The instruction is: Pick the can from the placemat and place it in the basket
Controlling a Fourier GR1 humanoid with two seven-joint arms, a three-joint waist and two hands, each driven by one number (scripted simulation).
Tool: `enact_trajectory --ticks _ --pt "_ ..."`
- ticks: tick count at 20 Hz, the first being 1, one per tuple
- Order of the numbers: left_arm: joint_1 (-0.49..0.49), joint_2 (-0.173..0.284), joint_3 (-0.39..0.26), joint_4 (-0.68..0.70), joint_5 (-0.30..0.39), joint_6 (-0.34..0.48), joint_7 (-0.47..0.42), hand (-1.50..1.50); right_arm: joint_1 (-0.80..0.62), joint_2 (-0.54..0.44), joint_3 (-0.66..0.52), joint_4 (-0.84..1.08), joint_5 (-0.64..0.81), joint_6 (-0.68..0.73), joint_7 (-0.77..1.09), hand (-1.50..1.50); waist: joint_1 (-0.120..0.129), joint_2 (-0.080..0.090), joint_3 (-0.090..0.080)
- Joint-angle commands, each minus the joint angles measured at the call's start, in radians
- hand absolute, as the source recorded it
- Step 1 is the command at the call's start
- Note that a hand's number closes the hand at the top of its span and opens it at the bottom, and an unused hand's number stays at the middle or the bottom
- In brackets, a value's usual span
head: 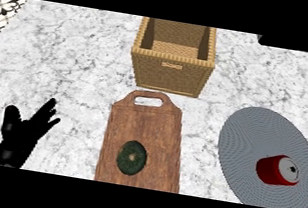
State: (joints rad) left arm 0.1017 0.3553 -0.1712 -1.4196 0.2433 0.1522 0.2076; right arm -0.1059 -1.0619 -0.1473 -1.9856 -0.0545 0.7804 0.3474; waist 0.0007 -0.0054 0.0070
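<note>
The left hand [23,133] sits low at the counter's near edge, fingers straight and spread, pointing up, holding nothing — resting, by the look of it. The right hand only just shows at the right edge, so there is little to say of its fingers.

Far across to the right of that hand, beyond the wooden cutting board [143,142], lies the red can [278,170], tipped on its side on the round grey placemat [256,137] (its pale end faces right). Ahead and to the right of the hand, past the board's handle end, stands the wicker basket [169,73], nothing visible inside it. A dark green disc [132,158] rests on the board, just right of the hand's level.

So the pick has not begun: the can is untouched and well apart from the left hand. My read is that the right hand is the natural one for this. The next move calls for reaching over the placemat and closing round a lying can, which may roll.
</note>
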Motion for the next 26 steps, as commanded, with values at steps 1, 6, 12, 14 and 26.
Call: enact_trajectory --ticks 1,6,12,14,26 --pt "0.058 -0.006 0.003 -0.018 0.005 -0.018 0.03 0.0 0.016 0.084 0.014 0.037 0.133 -0.004 -0.078 -1.5 0.005 0.006 -0.006" --pt "-0.03 -0.034 0.002 0.022 -0.032 0.019 0.078 0.0 0.058 0.123 0.1 0.086 0.331 -0.037 -0.169 -1.5 0.001 0.008 -0.005" --pt "-0.013 -0.056 0.008 0.034 -0.06 -0.01 0.051 0.0 0.045 0.238 0.168 0.074 0.408 -0.048 -0.124 -1.5 0.002 0.006 -0.007" --pt "-0.005 -0.034 0.052 0.047 -0.03 -0.042 0.046 0.0 0.122 0.229 0.154 0.122 0.516 -0.12 -0.272 -1.5 -0.002 0.006 -0.007" --pt "0.049 -0.066 0.045 -0.073 -0.086 -0.037 0.112 0.0 0.085 0.362 0.168 0.125 0.621 -0.115 -0.251 -1.5 0.001 0.004 -0.007"
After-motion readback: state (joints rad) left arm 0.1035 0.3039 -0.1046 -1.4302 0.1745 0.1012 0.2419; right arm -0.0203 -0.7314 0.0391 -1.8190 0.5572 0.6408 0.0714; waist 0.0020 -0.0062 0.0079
